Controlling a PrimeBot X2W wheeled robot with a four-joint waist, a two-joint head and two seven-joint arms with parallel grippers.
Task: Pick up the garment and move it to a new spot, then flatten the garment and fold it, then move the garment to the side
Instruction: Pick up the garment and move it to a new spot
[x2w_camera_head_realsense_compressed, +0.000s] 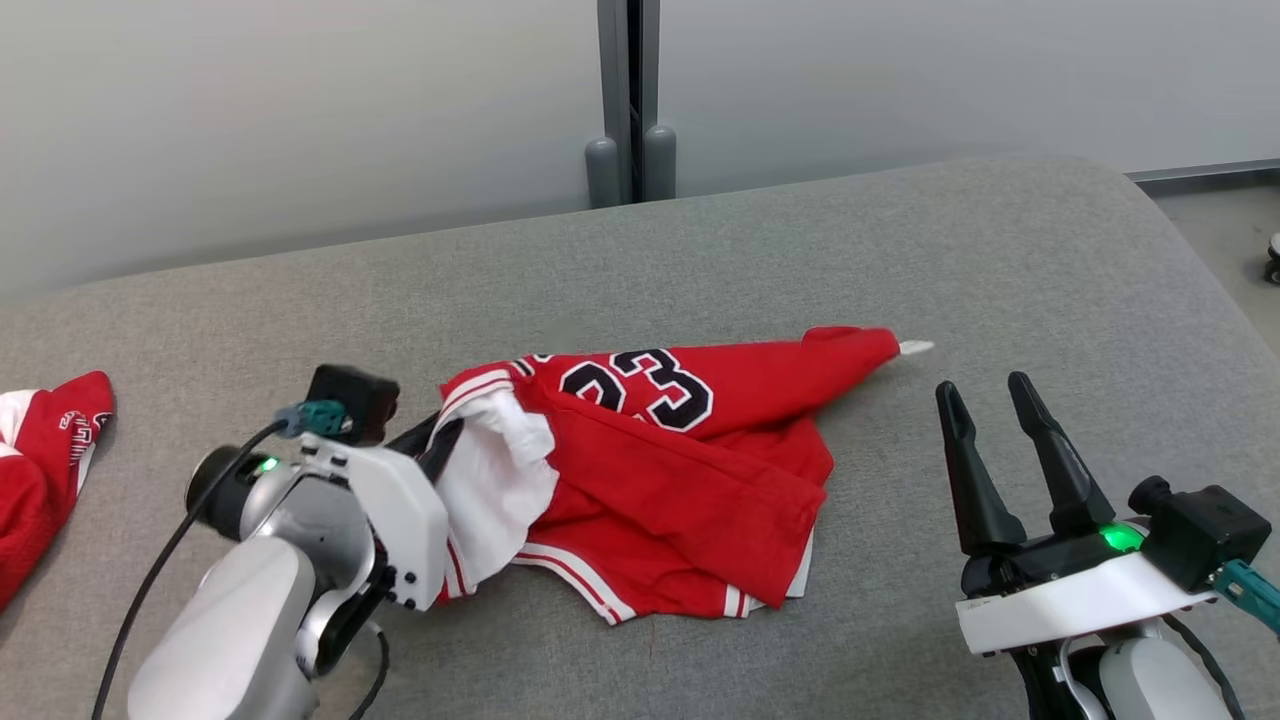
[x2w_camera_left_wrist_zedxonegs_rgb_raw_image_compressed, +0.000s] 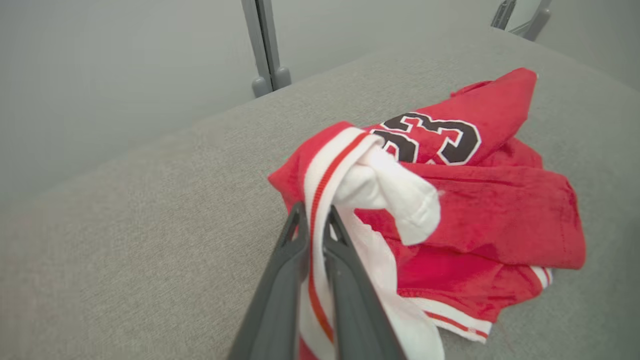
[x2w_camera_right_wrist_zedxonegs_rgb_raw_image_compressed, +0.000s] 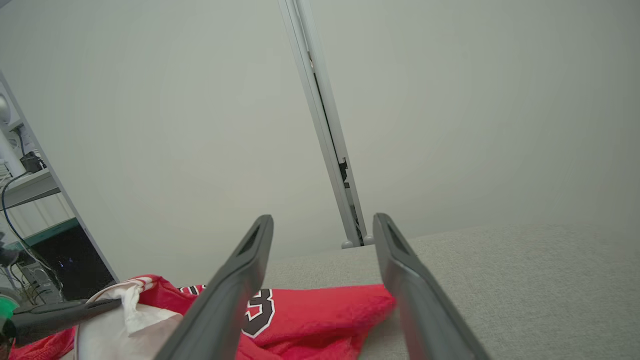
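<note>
1. While the left gripper (x2w_camera_head_realsense_compressed: 448, 435) is pinched almost shut on the striped trim (x2w_camera_left_wrist_zedxonegs_rgb_raw_image_compressed: 320, 180) of the garment (x2w_camera_head_realsense_compressed: 690, 470), the rest of the red jersey lies bunched on the grey cushioned surface (x2w_camera_head_realsense_compressed: 900, 240), about mid-surface and a little to the robot's left.
2. Why an edge grip (my guess): holding the hem lets the cloth be lifted or dragged to a new spot without balling up further.
3. Right gripper (x2w_camera_head_realsense_compressed: 982, 388) is spread wide and holds nothing. It hovers near the garment's right side, apart from it, probably waiting to take a second corner for flattening.
4. Stage, as a guess: pick-up and move. The garment is crumpled, not flat and not folded.
5. Left wrist view gives the grip detail: trim runs between the two fingers (x2w_camera_left_wrist_zedxonegs_rgb_raw_image_compressed: 285, 280) and white lining bulges past the tips. In the head view the wrist housing covers most of this.
6. Head view adds layout: a second red garment (x2w_camera_head_realsense_compressed: 50, 450) at the far left, well apart, and a white tag (x2w_camera_head_realsense_compressed: 915, 347) at the jersey's far tip.
7. Right wrist view is low. Its spread fingers frame the number print, and the left arm's dark finger lies against the white lining at lower left.
</note>
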